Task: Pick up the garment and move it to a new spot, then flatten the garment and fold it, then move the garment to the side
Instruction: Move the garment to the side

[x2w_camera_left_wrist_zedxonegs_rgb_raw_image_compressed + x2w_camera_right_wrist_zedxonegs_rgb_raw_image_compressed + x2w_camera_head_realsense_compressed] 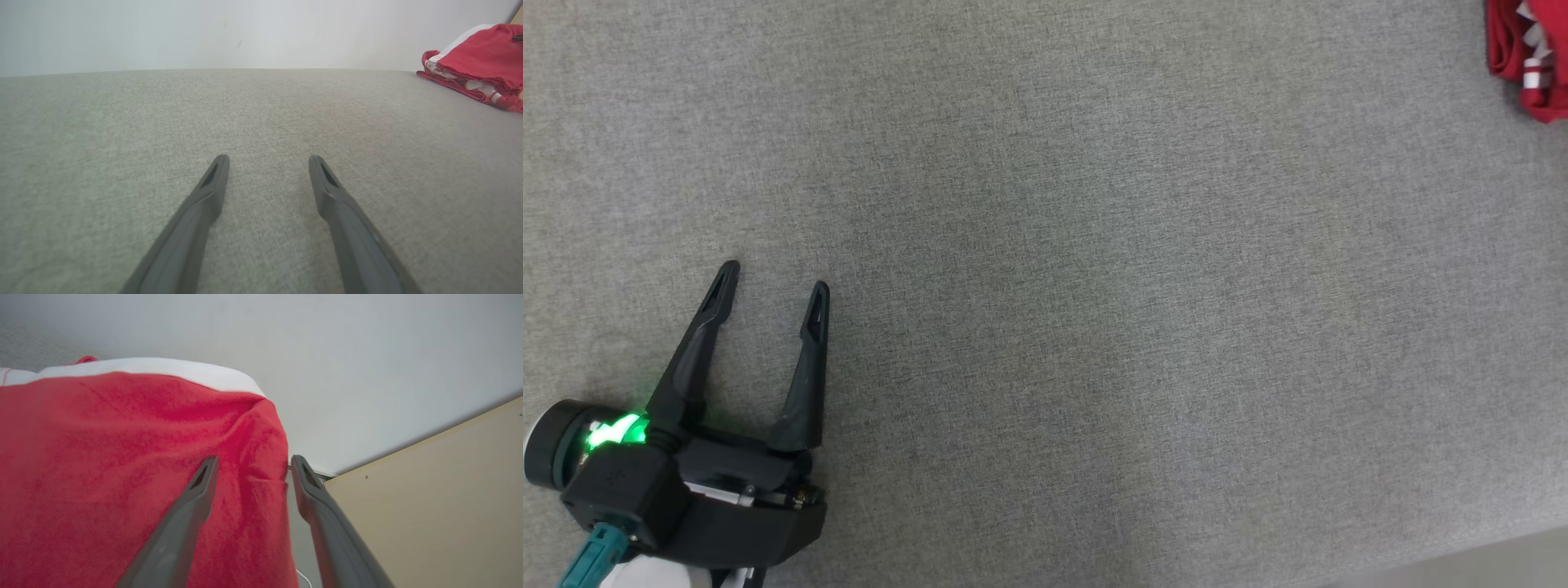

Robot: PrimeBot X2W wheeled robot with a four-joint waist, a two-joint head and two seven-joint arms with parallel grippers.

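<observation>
One garment (pixel 1531 49), red fleecy cloth with white trim, lies bunched at the head view's upper right corner. The grey woven table (pixel 1094 286) stretches open to its lower right edge. The left gripper (pixel 776 278), lower left, is spread and empty; the right gripper (pixel 254 459) is spread too, with the garment's edge between its two fingers.

The grey fabric surface (pixel 1094 286) lies open, with the red garment (pixel 1531 57) bunched at its far right corner.
</observation>
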